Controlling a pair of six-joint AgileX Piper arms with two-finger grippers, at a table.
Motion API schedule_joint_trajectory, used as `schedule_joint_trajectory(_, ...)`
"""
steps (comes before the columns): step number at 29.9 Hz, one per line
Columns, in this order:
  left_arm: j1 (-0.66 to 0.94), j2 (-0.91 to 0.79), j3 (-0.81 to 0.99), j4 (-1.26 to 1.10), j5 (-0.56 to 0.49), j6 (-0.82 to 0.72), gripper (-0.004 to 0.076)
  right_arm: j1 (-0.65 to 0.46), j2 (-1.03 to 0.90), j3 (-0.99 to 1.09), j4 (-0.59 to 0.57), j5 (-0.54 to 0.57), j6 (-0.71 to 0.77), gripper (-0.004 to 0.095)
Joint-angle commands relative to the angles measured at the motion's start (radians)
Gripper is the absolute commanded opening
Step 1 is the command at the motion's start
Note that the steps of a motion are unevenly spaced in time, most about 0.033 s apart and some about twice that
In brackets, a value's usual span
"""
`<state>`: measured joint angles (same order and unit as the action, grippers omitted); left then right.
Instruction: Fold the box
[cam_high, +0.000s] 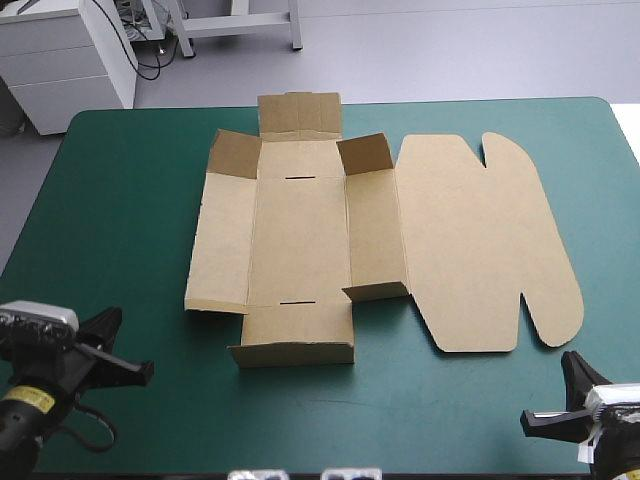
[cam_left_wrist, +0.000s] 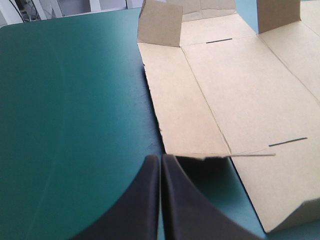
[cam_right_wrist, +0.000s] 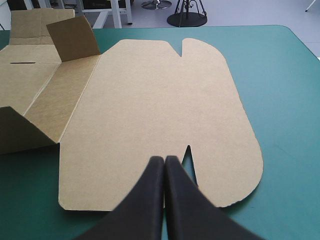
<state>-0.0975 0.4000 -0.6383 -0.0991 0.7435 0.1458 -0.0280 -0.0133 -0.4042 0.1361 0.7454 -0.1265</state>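
Brown box opened out mid-tabletop, both pincers off it

In the high view the box (cam_high: 300, 240) sits centre-frame on the teal-green tabletop (cam_high: 120, 200), its lid panel (cam_high: 480, 240) flat to the right and a few small flaps standing up. The left pincer (cam_left_wrist: 160, 157) is clenched and empty at lower left, near the box's corner. The right pincer (cam_right_wrist: 164, 158) is clenched too, lower right by the lid's edge.

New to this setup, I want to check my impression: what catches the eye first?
The brown box lies flat at the centre of the table, a few flaps raised, its lid spread to the right. The left gripper and right gripper, both shut, sit at the table's near corners, off the box.
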Motion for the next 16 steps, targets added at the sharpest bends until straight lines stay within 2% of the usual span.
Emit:
schedule_joint_trajectory(1,0.000,0.151,-0.120,-0.014,-0.084,0.002,-0.0006,0.003,-0.003,-0.034,-0.001,-0.072,-0.006,-0.0019)
schedule_joint_trajectory(7,0.000,0.410,-0.264,-0.068,-0.076,0.015,0.0018,0.003,-0.003,-0.034,-0.001,-0.072,-0.006,-0.0019)
schedule_joint_trajectory(13,0.005,0.612,-0.359,-0.284,0.033,0.224,0.0018,0.003,-0.003,-0.034,-0.001,-0.072,-0.006,-0.0019)
schedule_joint_trajectory(16,0.057,0.708,-0.397,-0.393,0.088,0.299,0.0018,0.003,-0.003,-0.034,-0.001,-0.072,-0.006,-0.0019)
